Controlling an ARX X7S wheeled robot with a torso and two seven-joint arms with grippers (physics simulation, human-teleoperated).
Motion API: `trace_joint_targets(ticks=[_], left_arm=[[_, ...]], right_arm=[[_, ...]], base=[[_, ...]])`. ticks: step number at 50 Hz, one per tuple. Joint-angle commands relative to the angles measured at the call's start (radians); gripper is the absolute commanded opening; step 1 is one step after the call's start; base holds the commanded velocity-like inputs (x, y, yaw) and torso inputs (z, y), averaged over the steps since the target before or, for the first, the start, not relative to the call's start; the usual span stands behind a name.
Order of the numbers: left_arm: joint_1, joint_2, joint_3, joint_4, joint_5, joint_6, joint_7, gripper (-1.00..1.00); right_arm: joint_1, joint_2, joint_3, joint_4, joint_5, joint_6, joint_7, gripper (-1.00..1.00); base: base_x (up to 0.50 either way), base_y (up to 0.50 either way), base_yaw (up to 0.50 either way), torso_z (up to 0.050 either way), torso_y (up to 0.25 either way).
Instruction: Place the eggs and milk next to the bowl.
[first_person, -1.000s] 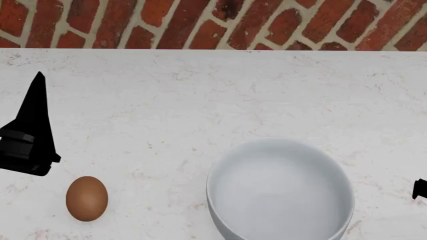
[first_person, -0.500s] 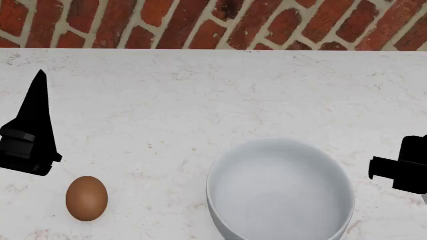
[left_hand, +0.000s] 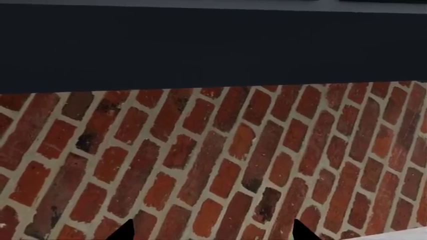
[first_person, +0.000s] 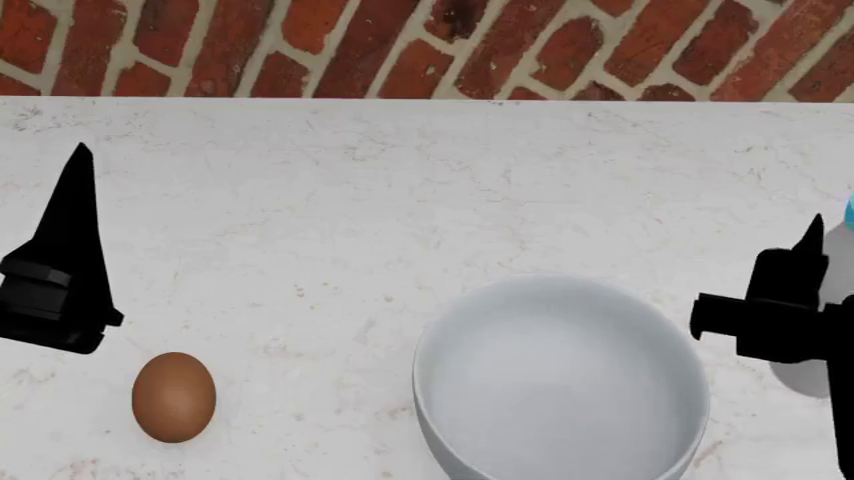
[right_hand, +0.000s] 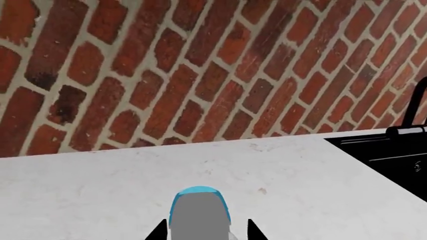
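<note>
The brown egg (first_person: 174, 396) lies on the marble counter (first_person: 400, 200) near its front left. My left gripper (first_person: 78, 175) hovers just behind and left of the egg, pointing at the wall. In the left wrist view that gripper (left_hand: 212, 235) is open, with only brick between its tips. The white bowl (first_person: 561, 385) stands at the front centre. At the right edge my right gripper (first_person: 825, 235) is shut on the milk (first_person: 839, 250), to the right of the bowl. The right wrist view shows the milk (right_hand: 199, 215), its light-blue cap rim up, between that gripper's (right_hand: 204, 232) fingers.
A red brick wall (first_person: 400, 45) runs along the back of the counter. A black sink (right_hand: 387, 155) with a faucet (right_hand: 412, 112) is set into the counter beyond the milk. A dark cabinet (left_hand: 213, 47) hangs above the wall.
My right arm has come in from the right edge toward the bowl, bringing the milk into the head view. The left gripper, egg and bowl have stayed put.
</note>
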Motion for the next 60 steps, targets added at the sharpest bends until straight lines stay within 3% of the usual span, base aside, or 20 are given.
trace_joint_targets(ticks=[1, 25, 60], left_arm=[[0.004, -0.004, -0.002, 0.001, -0.002, 0.005, -0.003, 1.00], [0.003, -0.022, -0.012, 0.014, -0.016, -0.007, -0.015, 1.00], [-0.004, -0.026, 0.012, 0.007, -0.012, -0.006, -0.024, 1.00]], right_arm=[[0.036, -0.027, -0.038, 0.029, -0.034, -0.001, -0.038, -1.00], [0.115, -0.097, -0.170, 0.136, -0.139, -0.023, -0.099, -1.00], [0.014, -0.085, -0.153, 0.163, -0.180, -0.105, -0.137, -1.00]], base=[[0.00, 0.00, 0.00, 0.000, 0.000], [0.00, 0.00, 0.00, 0.000, 0.000], [0.00, 0.00, 0.00, 0.000, 0.000]])
